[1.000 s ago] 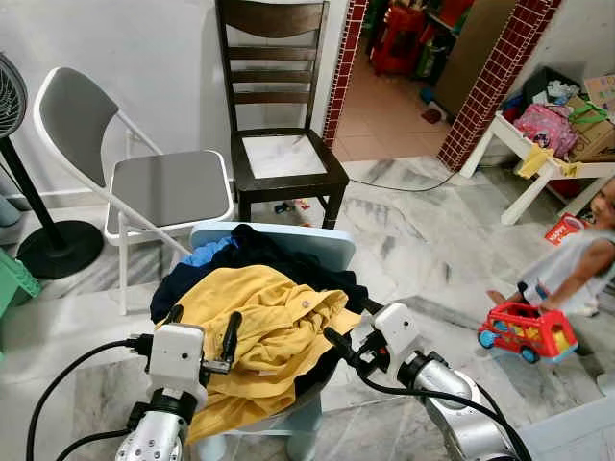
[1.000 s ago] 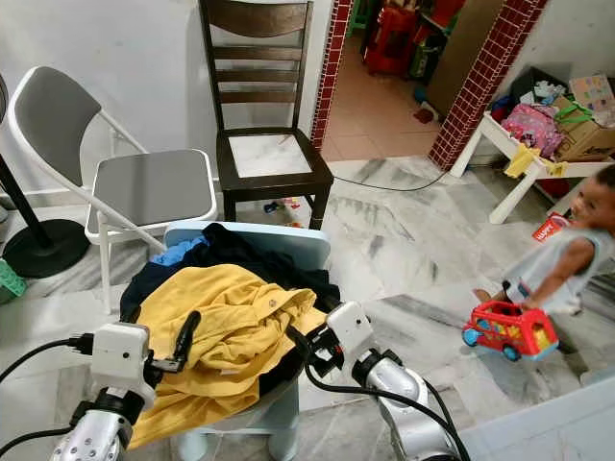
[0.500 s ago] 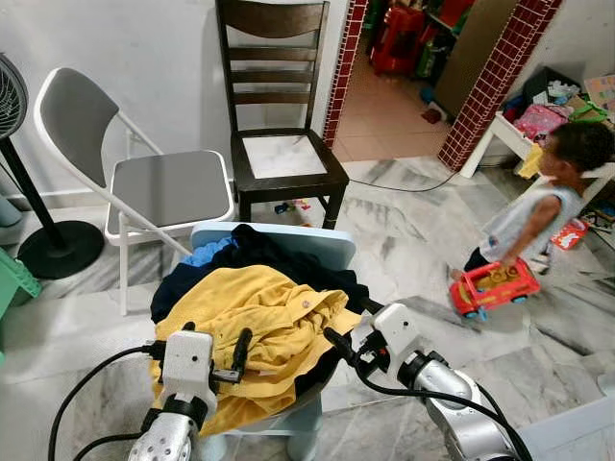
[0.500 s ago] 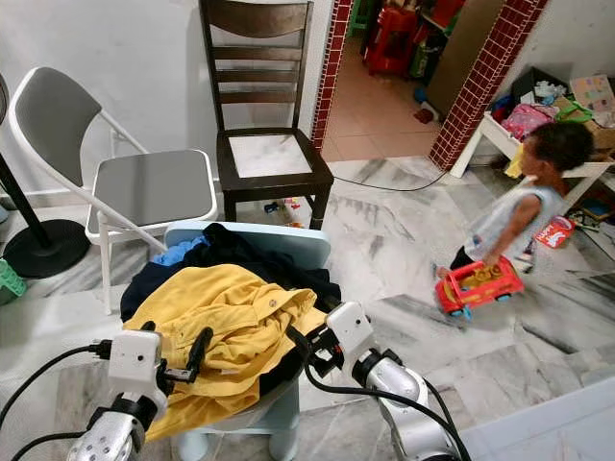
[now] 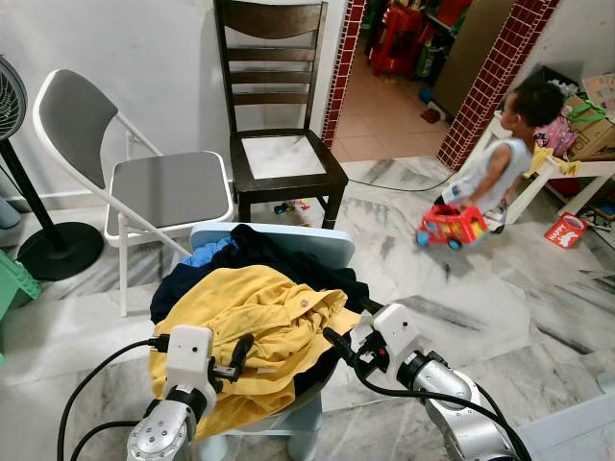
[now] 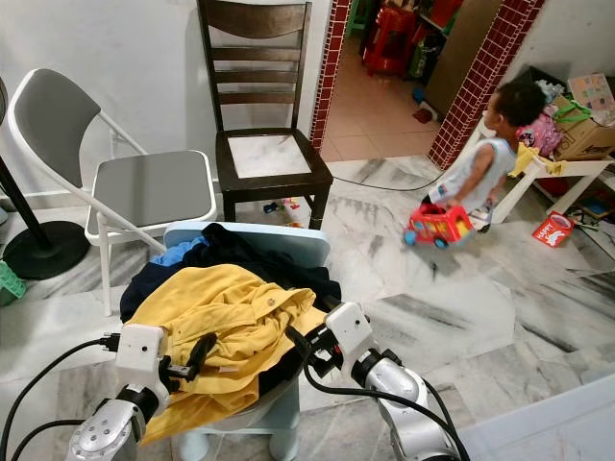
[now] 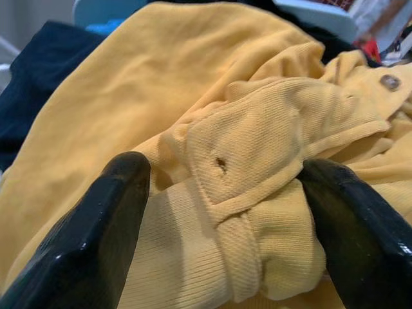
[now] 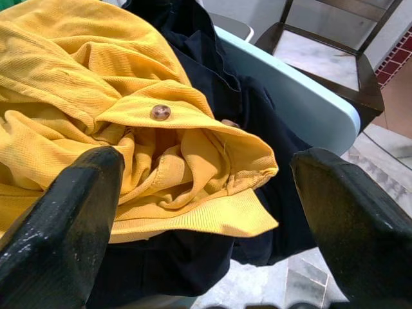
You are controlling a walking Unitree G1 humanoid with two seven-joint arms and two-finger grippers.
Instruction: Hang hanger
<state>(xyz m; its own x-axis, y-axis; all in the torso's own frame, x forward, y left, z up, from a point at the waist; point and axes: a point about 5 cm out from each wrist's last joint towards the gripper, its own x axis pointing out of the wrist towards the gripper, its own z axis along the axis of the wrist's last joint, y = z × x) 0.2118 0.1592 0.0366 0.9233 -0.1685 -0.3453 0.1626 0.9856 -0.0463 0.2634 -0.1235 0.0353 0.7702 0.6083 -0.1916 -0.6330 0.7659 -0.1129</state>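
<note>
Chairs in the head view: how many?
3. Grey folding chair at left by the wall, dark wooden chair beside it at the doorway, light blue chair nearest the robot, under the clothes pile. More may sit out of frame.

The left gripper (image 7: 222, 193), jaws apart, straddles a folded cuff of the yellow shirt (image 7: 257, 148); dark cloth (image 7: 32, 84), perhaps navy, lies behind.

A heap of clothes (image 5: 255, 312) covers the pale blue chair (image 5: 332, 245); two chairs (image 5: 279, 154) stand close behind, open floor (image 5: 461, 298) to the right.
</note>
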